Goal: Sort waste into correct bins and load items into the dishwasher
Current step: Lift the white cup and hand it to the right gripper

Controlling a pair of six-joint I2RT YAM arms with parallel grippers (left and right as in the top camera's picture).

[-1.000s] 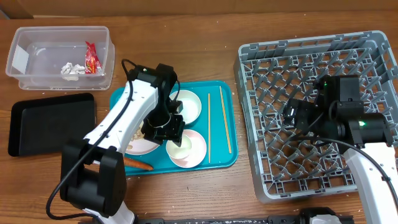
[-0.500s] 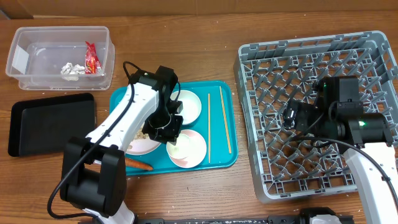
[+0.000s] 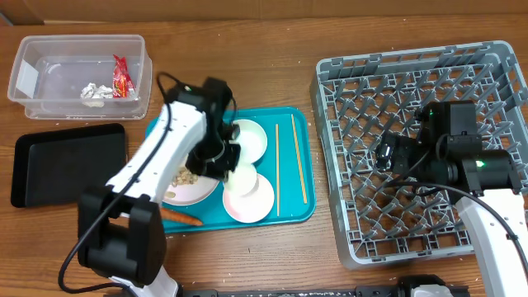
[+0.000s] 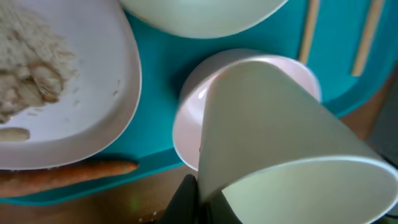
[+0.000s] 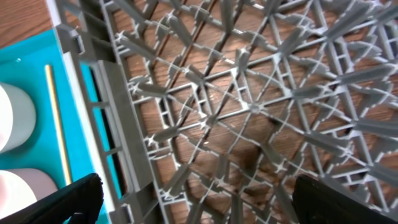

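A: What has my left got?
B: Your left gripper (image 3: 224, 162) is clamped on the small white cup (image 4: 273, 124), smooth and tapered, tipped with its mouth toward the wrist camera. Both dark fingers show by the rim, one on each side of the cup's wall. The cup hangs over the glossy lower bowl (image 4: 186, 124) on the teal tray (image 3: 293, 210).
A: The rest of that tray?
B: A second bowl (image 3: 249, 139) at twelve o'clock of the first. The round plate (image 3: 194, 191) at nine carries lumpy rice (image 4: 25, 56) and beige scraps (image 4: 13, 134), and from overhead your arm covers part of it. The carrot (image 4: 68, 174) lies at the tray's seven o'clock edge and two thin chopsticks (image 3: 278, 165) at three.
A: Bins?
B: The clear tub (image 3: 58, 62) at eleven o'clock of the table holds the red wrapper (image 3: 122, 76) and the crumpled tissue (image 3: 95, 91). The matte black tray (image 3: 70, 161) sits at nine.
A: My right?
B: Your right gripper (image 3: 388, 154) hovers over the grey peg-grid rack (image 3: 487, 82), fingers spread apart
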